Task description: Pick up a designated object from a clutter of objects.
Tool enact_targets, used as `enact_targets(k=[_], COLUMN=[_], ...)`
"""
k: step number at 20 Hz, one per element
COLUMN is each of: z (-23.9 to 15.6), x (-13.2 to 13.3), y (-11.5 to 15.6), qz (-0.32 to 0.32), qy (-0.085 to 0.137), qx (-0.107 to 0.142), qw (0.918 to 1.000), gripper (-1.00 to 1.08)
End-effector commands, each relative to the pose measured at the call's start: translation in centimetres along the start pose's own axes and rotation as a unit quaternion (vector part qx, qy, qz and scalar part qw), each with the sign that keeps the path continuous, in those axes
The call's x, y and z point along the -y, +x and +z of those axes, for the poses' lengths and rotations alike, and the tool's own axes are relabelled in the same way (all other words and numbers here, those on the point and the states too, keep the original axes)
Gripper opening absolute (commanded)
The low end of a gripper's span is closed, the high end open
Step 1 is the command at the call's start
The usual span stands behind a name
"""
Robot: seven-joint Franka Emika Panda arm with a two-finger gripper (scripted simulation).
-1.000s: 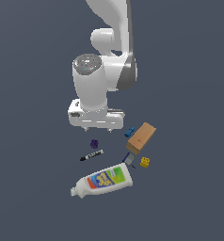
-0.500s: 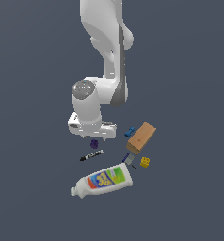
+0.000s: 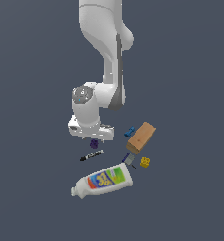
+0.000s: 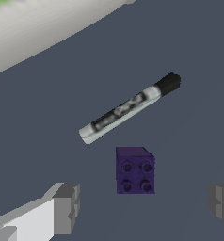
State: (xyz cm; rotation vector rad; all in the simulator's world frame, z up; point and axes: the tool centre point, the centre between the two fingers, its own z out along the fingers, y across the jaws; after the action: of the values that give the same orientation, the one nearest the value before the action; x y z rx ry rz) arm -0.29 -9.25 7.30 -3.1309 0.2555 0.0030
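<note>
The dark purple blocky piece has four studs and lies on the grey floor. In the wrist view it sits between my two grey fingertips, apart from both. My gripper is open and empty. In the exterior view the purple piece shows just under my gripper, which hangs low over it. The black and white marker lies just beyond the purple piece; it also shows in the exterior view.
The white bottle with a colourful label lies on its side. The tan wooden block lies to the exterior view's right, with the small blue piece beside it and the yellow cube below it. The bottle's edge shows in the wrist view.
The arm has come down and shifted towards the exterior view's left, so the gripper now hangs right over the purple piece. The objects have not moved.
</note>
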Motion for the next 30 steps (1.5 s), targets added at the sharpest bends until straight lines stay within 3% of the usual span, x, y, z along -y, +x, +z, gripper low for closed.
enact_targets(k=[1,18,19,30], z=[0.1,5.1,5.1,5.1], x=[0.0,0.0,0.0,0.0], y=[0.0,0.0,0.0,0.0], qz=[0.000,0.001,0.001,0.001], qy=[0.000,0.000,0.000,0.000], qx=[0.000,-0.001,-0.001,-0.001], qw=[1.0000,1.0000,1.0000,1.0000], gripper=[1.00,1.00,-1.00,-1.00])
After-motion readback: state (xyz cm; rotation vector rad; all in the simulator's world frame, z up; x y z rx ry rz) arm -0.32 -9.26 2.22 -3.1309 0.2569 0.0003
